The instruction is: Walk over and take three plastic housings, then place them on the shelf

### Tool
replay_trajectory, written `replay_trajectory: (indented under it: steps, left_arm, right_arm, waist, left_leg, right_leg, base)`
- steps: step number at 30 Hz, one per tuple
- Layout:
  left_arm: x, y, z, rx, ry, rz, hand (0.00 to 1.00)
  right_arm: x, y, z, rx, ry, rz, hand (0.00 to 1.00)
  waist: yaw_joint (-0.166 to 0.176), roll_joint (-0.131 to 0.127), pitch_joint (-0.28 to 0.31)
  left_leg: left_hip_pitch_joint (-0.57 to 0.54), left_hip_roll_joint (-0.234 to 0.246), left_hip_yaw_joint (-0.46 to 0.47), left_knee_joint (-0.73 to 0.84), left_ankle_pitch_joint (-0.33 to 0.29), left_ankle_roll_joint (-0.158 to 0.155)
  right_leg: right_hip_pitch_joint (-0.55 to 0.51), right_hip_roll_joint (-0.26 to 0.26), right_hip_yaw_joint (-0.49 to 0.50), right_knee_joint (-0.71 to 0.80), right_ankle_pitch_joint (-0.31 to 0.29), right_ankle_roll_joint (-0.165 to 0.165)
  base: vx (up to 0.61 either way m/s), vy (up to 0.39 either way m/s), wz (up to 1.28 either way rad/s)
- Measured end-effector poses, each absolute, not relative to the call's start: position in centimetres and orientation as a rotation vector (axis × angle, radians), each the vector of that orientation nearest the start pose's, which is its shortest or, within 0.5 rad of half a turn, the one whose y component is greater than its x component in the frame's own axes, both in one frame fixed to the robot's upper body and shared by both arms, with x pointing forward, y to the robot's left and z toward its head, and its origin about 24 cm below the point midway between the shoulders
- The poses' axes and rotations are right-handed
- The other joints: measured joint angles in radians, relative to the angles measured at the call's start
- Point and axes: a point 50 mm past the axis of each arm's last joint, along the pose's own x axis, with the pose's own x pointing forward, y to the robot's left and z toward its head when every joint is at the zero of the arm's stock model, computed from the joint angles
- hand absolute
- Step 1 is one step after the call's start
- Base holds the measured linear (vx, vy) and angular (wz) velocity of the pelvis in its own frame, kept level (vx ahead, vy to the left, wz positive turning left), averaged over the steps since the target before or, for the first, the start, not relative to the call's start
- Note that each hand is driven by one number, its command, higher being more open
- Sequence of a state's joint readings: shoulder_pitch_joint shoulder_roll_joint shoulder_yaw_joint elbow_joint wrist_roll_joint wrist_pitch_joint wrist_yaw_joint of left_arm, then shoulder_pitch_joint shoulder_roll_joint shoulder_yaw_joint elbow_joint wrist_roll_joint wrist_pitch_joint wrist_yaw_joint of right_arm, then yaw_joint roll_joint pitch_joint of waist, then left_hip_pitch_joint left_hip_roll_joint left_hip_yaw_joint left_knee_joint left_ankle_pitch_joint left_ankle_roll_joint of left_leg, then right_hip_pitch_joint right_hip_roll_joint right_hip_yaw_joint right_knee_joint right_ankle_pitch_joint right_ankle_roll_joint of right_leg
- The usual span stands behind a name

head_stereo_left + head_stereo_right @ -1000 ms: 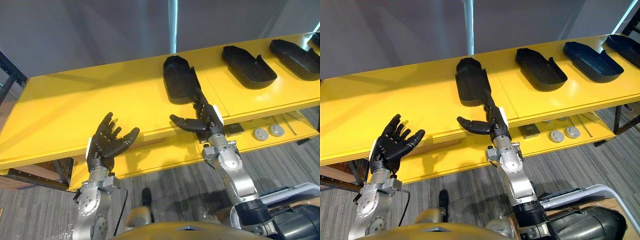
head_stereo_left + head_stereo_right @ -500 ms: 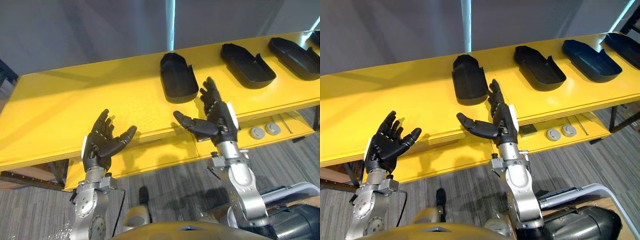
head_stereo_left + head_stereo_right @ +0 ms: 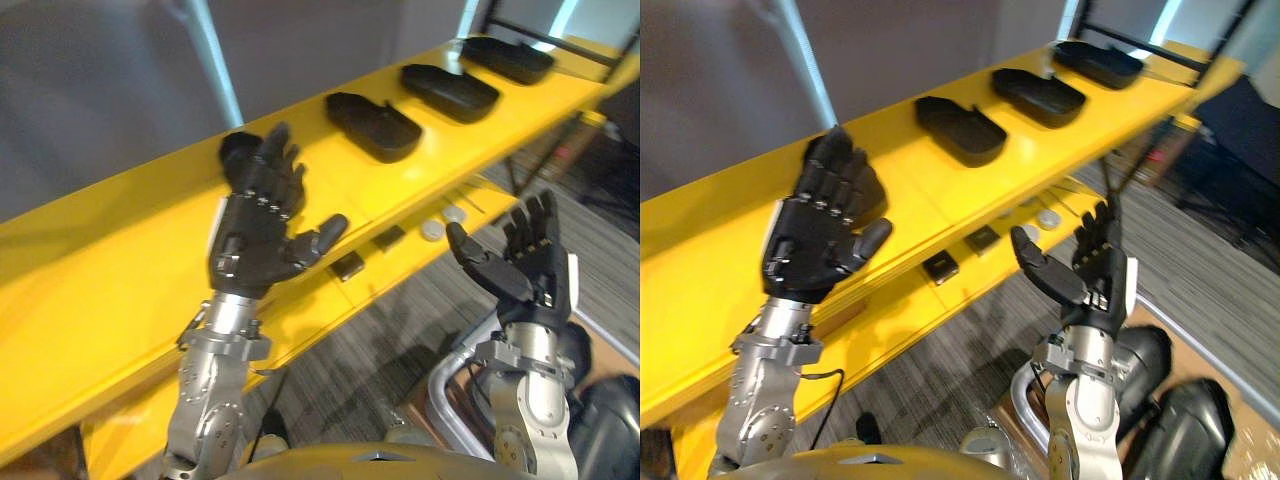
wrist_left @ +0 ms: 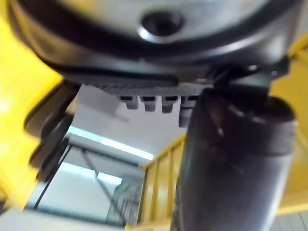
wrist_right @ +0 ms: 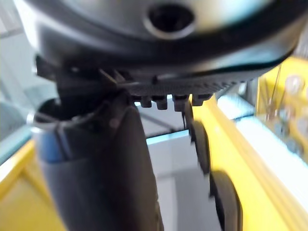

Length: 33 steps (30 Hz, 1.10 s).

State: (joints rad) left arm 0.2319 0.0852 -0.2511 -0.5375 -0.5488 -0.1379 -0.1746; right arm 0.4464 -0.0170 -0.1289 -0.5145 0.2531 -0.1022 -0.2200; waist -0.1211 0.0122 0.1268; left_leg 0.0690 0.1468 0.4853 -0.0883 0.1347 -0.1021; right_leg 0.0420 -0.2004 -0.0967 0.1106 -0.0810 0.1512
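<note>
Housings (image 3: 372, 125) in a row along the top of the shelf (image 3: 100, 260), small parts (image 3: 347, 265) on the lower board (image 3: 375, 262) beneath, left hand (image 3: 250, 240) before the row's left end, right hand (image 3: 525, 280) further right, over the floor (image 3: 400, 335)

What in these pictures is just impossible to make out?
Left eye view: the left robot hand covers most of the nearest housing on the shelf.
Lower shelf: small round and square items, too blurred to identify.
Right wrist view: dark shapes past the right robot hand, too blurred to name.
</note>
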Motion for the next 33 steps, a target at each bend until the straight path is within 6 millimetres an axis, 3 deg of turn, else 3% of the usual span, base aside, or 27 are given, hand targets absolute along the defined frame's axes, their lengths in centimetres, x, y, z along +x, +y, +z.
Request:
replay_trajectory:
  steps: [5, 7, 8, 9, 10, 11, 12, 13, 14, 17, 18, 19, 20, 22, 25, 27, 28, 30, 32, 33]
  left_arm:
    - [19.4, 9.4, 11.6, -0.542, -0.319, -0.459, 1.00]
    - [19.8, 9.5, 11.3, -0.536, -0.303, -0.425, 1.00]
    - [20.0, 9.5, 11.3, -0.535, -0.299, -0.410, 1.00]
    - [20.1, 9.7, 11.2, -0.537, -0.295, -0.387, 1.00]
    - [20.2, 9.9, 11.2, -0.541, -0.290, -0.357, 1.00]
    - [20.3, 10.2, 11.2, -0.542, -0.288, -0.335, 1.00]
    - [20.2, 10.8, 10.9, -0.550, -0.284, -0.296, 1.00]
    - [20.2, 10.8, 10.9, -0.554, -0.281, -0.288, 1.00]
    - [19.9, 11.0, 10.4, -0.568, -0.266, -0.271, 1.00]
    - [19.6, 11.1, 10.4, -0.595, -0.276, -0.320, 1.00]
    - [19.5, 10.9, 10.6, -0.592, -0.295, -0.355, 1.00]
    - [19.5, 10.9, 10.6, -0.591, -0.297, -0.359, 1.00]
    - [19.4, 10.8, 10.6, -0.580, -0.301, -0.380, 1.00]
    - [19.2, 10.2, 10.7, -0.578, -0.300, -0.426, 1.00]
    - [19.3, 8.5, 11.5, -0.590, -0.322, -0.534, 1.00]
    - [19.3, 7.8, 11.7, -0.590, -0.325, -0.580, 1.00]
    - [19.4, 7.4, 11.9, -0.586, -0.329, -0.600, 1.00]
    - [20.0, 7.0, 11.7, -0.587, -0.323, -0.616, 1.00]
    - [20.6, 7.2, 10.7, -0.574, -0.273, -0.608, 1.00]
    - [20.9, 7.5, 9.7, -0.568, -0.216, -0.589, 1.00]
  right_arm:
    - [12.5, -23.8, 6.8, 0.148, -0.098, -0.557, 1.00]
    - [11.8, -24.4, 6.7, 0.131, -0.088, -0.566, 1.00]
    - [11.7, -24.5, 6.7, 0.129, -0.086, -0.558, 1.00]
    - [11.9, -24.3, 6.8, 0.129, -0.091, -0.528, 1.00]
    - [12.6, -23.8, 7.0, 0.134, -0.108, -0.469, 1.00]
    - [13.4, -23.2, 7.3, 0.145, -0.129, -0.411, 1.00]
    - [14.9, -22.0, 8.0, 0.150, -0.167, -0.299, 1.00]
    - [15.1, -21.8, 8.1, 0.150, -0.173, -0.278, 1.00]
    - [16.0, -20.8, 8.4, 0.152, -0.189, -0.209, 1.00]
    - [17.9, -18.8, 8.7, 0.189, -0.214, -0.117, 1.00]
    - [18.6, -18.3, 8.1, 0.206, -0.176, -0.111, 1.00]
    - [18.7, -18.2, 7.9, 0.210, -0.166, -0.112, 1.00]
    - [18.6, -17.9, 6.8, 0.254, -0.107, -0.136, 1.00]
    - [17.5, -17.9, 5.3, 0.326, -0.032, -0.196, 1.00]
    - [15.1, -17.8, 3.5, 0.353, 0.065, -0.240, 1.00]
    - [14.9, -17.1, 3.1, 0.363, 0.087, -0.209, 1.00]
    - [15.2, -16.6, 3.1, 0.371, 0.072, -0.179, 1.00]
    - [15.9, -15.4, 3.1, 0.382, 0.054, -0.123, 1.00]
    - [17.4, -13.8, 2.7, 0.347, 0.050, -0.039, 1.00]
    - [18.3, -12.9, 2.3, 0.322, 0.062, -0.016, 1.00]
  waist:
    - [-0.081, -0.009, -0.035]
    - [-0.107, -0.013, -0.034]
    - [-0.100, -0.020, -0.033]
    - [-0.091, -0.025, -0.035]
    - [-0.065, -0.021, -0.036]
    - [-0.045, -0.014, -0.035]
    - [-0.014, 0.004, -0.031]
    - [-0.008, 0.012, -0.034]
    - [0.017, 0.035, -0.051]
    - [0.034, 0.037, -0.062]
    - [0.041, 0.029, -0.053]
    - [0.043, 0.024, -0.050]
    - [0.053, -0.001, -0.035]
    - [0.054, -0.009, -0.028]
    - [0.039, -0.016, -0.020]
    - [0.037, -0.016, -0.013]
    - [0.042, 0.011, -0.009]
    - [0.043, 0.010, -0.007]
    - [0.048, 0.009, -0.007]
    - [0.058, 0.002, -0.007]
  left_leg:
    - [0.094, 0.040, 0.200, 0.002, -0.043, -0.040]
    - [0.112, 0.058, 0.225, 0.016, -0.059, -0.055]
    - [0.104, 0.080, 0.216, 0.073, -0.086, -0.068]
    - [0.069, 0.113, 0.147, 0.179, -0.130, -0.054]
    - [0.011, 0.154, -0.013, 0.324, -0.190, 0.000]
    - [-0.033, 0.170, -0.135, 0.425, -0.225, 0.032]
    - [-0.078, 0.174, -0.303, 0.535, -0.278, 0.030]
    - [-0.079, 0.173, -0.325, 0.544, -0.287, 0.029]
    - [-0.077, 0.163, -0.382, 0.547, -0.312, 0.022]
    - [-0.093, 0.119, -0.369, 0.451, -0.336, 0.003]
    - [-0.101, 0.103, -0.366, 0.403, -0.356, -0.028]
    - [-0.100, 0.100, -0.368, 0.398, -0.356, -0.037]
    - [-0.098, 0.084, -0.371, 0.410, -0.358, -0.060]
    - [-0.103, 0.073, -0.375, 0.465, -0.390, -0.056]
    - [-0.117, 0.063, -0.342, 0.565, -0.458, -0.032]
    - [-0.111, 0.076, -0.288, 0.582, -0.468, -0.010]
    - [-0.111, 0.109, -0.229, 0.551, -0.440, 0.005]
    - [-0.107, 0.118, -0.196, 0.499, -0.387, 0.008]
    - [-0.092, 0.130, -0.182, 0.440, -0.333, -0.003]
    - [-0.088, 0.135, -0.182, 0.414, -0.311, -0.025]
  right_leg:
    - [-0.023, 0.054, 0.189, -0.049, 0.049, -0.009]
    - [-0.026, 0.077, 0.220, -0.053, 0.052, -0.013]
    - [-0.037, 0.088, 0.240, -0.050, 0.050, -0.020]
    - [-0.047, 0.103, 0.262, -0.042, 0.043, -0.036]
    - [-0.054, 0.129, 0.297, -0.036, 0.049, -0.048]
    - [-0.056, 0.146, 0.324, -0.031, 0.052, -0.053]
    - [-0.062, 0.166, 0.360, -0.018, 0.053, -0.058]
    - [-0.064, 0.169, 0.365, -0.016, 0.053, -0.058]
    - [-0.084, 0.177, 0.380, 0.000, 0.054, -0.054]
    - [-0.141, 0.139, 0.346, 0.023, 0.060, -0.030]
    - [-0.170, 0.122, 0.329, 0.046, 0.059, -0.014]
    - [-0.174, 0.119, 0.327, 0.052, 0.057, -0.012]
    - [-0.178, 0.104, 0.327, 0.083, 0.050, -0.001]
    - [-0.166, 0.089, 0.322, 0.103, 0.050, 0.000]
    - [-0.146, 0.061, 0.323, 0.075, 0.080, 0.038]
    - [-0.149, 0.059, 0.292, 0.014, 0.170, 0.013]
    - [-0.152, 0.063, 0.242, -0.029, 0.226, -0.040]
    - [-0.185, 0.055, 0.145, 0.158, 0.115, -0.067]
    - [-0.202, 0.020, 0.088, 0.371, 0.015, -0.133]
    - [-0.215, -0.030, 0.052, 0.492, -0.010, -0.158]
  base:
    - [0.04, 0.009, -1.24]
    - [-0.01, -0.035, -0.68]
    - [-0.01, -0.062, -0.62]
    - [0.00, -0.105, -0.80]
    - [-0.01, -0.088, -0.91]
    - [0.01, -0.025, -1.16]
    - [0.01, 0.080, -0.84]
    - [0.01, 0.129, -0.78]
    - [-0.04, 0.135, -0.31]
    - [-0.07, 0.127, 0.26]
    - [-0.10, 0.130, 0.54]
    - [-0.13, 0.133, 0.37]
    - [-0.10, 0.088, 0.10]
    - [-0.11, 0.130, 0.00]
    - [-0.18, 0.218, -0.40]
    - [-0.17, 0.104, -0.87]
    - [-0.16, 0.059, -0.96]
    - [-0.15, 0.043, -0.68]
    - [-0.09, -0.110, -0.26]
    - [-0.09, -0.202, -0.15]
